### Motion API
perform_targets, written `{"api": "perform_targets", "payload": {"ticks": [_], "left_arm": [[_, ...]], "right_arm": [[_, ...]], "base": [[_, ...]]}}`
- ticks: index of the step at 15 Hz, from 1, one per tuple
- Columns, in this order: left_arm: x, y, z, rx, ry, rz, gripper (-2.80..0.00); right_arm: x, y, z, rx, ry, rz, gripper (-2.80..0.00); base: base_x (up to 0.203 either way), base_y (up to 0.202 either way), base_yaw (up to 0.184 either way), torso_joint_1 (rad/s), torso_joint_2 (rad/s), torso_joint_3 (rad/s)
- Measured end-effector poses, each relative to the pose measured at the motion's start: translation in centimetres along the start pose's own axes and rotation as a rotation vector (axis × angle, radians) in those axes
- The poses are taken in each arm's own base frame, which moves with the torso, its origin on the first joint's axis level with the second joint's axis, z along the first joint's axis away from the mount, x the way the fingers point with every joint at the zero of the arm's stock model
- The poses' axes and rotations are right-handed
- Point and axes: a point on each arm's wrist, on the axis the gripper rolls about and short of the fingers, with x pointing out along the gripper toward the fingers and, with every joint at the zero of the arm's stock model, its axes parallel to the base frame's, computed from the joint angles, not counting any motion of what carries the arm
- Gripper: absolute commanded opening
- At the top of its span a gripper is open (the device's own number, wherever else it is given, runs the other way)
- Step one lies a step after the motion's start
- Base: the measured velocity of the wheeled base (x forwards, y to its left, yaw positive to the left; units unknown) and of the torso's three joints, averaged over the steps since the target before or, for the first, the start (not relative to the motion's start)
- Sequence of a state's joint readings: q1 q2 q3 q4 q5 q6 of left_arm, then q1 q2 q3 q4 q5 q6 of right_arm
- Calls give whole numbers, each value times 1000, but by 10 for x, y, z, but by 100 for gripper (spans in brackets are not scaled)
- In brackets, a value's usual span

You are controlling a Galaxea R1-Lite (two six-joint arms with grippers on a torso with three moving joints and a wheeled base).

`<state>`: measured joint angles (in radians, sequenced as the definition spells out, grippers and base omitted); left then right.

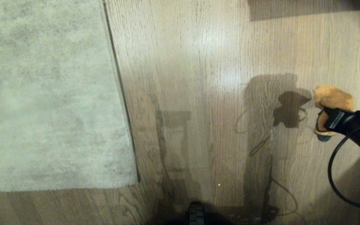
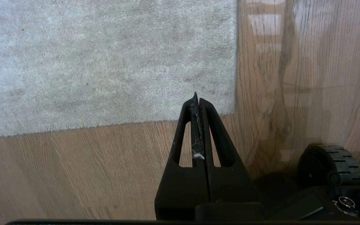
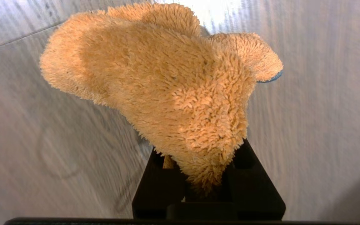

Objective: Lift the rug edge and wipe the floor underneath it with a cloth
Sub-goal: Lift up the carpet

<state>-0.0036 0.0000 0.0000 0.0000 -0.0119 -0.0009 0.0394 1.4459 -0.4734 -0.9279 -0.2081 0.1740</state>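
The right gripper [image 3: 209,168] fingers are clamping the cloth [image 3: 167,84] above bare floor [image 1: 198,93], well apart from the rug edge [image 1: 120,93] (lying flat), while the left gripper [image 2: 197,101] fingers are pressing together, empty.

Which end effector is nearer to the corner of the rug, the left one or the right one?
Left. The left end effector hangs shut high up near the rug corner; the right end effector, gripping the cloth, is far across the floor.

Head view looks down on floor [image 1: 198,62]; left wrist shares rug corner [image 2: 223,106].
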Motion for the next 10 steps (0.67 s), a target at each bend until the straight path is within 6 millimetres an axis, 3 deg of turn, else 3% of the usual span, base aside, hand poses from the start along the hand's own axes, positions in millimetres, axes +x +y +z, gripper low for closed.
{"api": "perform_targets", "payload": {"ticks": [5,10], "left_arm": [[0,0,0,0,0,0,-280],[0,0,0,0,0,0,-280]], "right_arm": [[-41,-6,8,-41,-62,17,-280],[-84,-18,-8,-89,-67,21,-280]], "base": [[0,0,0,0,0,0],[0,0,0,0,0,0]]}}
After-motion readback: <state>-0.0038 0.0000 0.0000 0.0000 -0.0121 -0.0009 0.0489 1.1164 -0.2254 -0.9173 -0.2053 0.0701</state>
